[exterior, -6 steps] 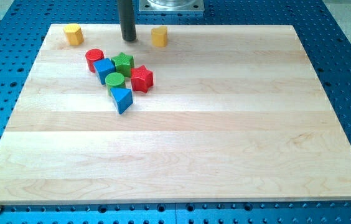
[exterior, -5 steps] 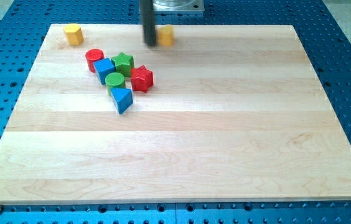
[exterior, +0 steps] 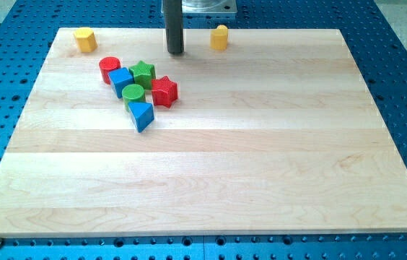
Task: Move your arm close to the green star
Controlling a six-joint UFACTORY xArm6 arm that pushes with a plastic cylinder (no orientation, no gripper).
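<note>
The green star (exterior: 143, 72) sits at the top of a tight cluster of blocks in the upper left part of the board. My tip (exterior: 174, 52) stands above and to the right of the star, a short gap away and not touching it. The rod rises straight up out of the view's top.
Around the star lie a red cylinder (exterior: 109, 68), a blue cube (exterior: 121, 81), a green cylinder (exterior: 133, 94), a red star (exterior: 164, 91) and a blue triangle (exterior: 141, 115). A yellow block (exterior: 84, 39) sits at the top left; another yellow block (exterior: 219, 37) lies right of my tip.
My tip moved right along the top edge and pushed the yellow block there to the right. The cluster has not moved.
</note>
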